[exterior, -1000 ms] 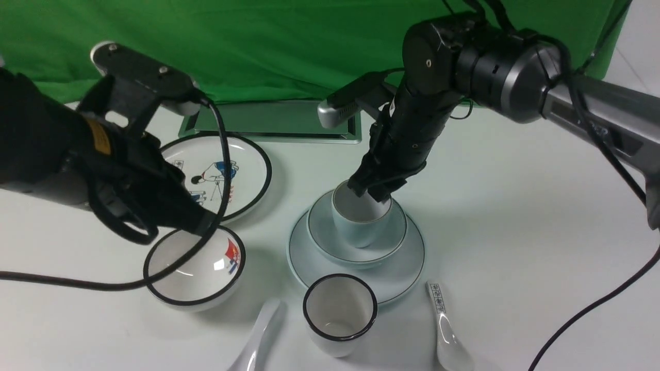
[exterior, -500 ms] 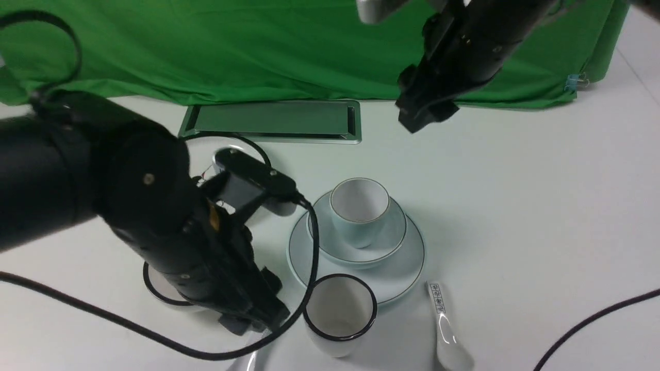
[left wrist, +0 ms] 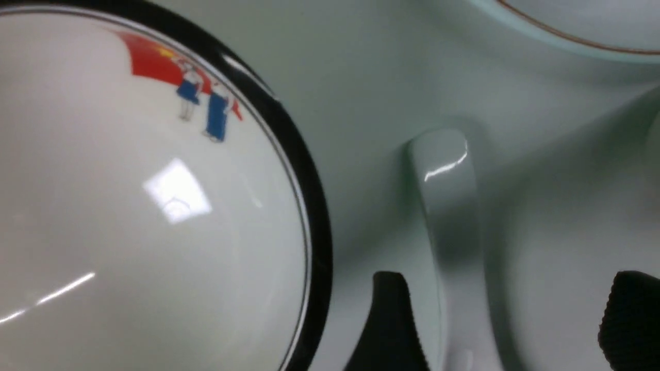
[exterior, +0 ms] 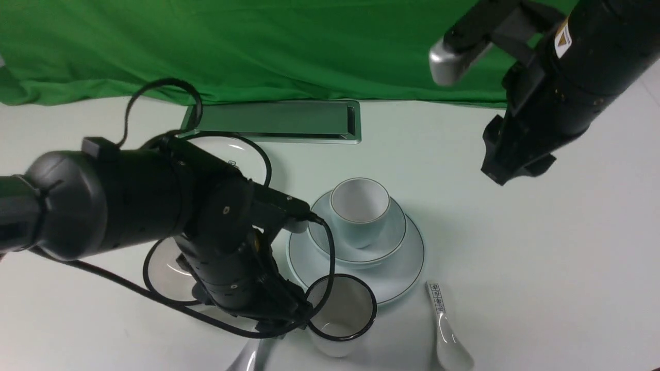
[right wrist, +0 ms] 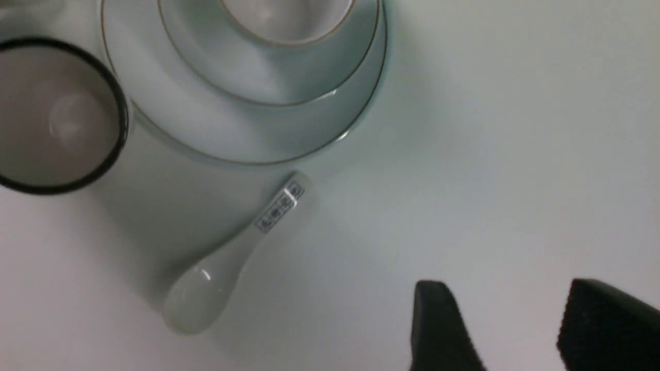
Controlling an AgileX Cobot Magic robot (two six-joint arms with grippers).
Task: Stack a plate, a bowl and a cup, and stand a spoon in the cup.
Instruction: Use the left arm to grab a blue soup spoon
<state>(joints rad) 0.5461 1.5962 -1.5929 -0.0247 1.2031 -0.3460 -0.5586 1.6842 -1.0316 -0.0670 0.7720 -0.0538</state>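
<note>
cup (exterior: 359, 206) is already sat in the bowl (exterior: 384, 246) on the plate (exterior: 405, 278), mid-table. the spoon (left wrist: 447, 206) is laid flat by the table's near edge, its handle framed by the left gripper's (left wrist: 508, 309) wide-apart jaws. the right gripper (right wrist: 521, 330) is parted too, nothing held. glossy stiff ceramic, probably slippery and chippable, so it's best pinched across the mid-handle.

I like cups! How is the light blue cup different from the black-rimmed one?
The pale blue cup has a thin rim line; the black-rimmed cup has a thick black rim. The pale blue cup sits in the bowl on the plate; the black-rimmed cup stands on the table. Both are upright, empty, handleless and white inside.
</note>
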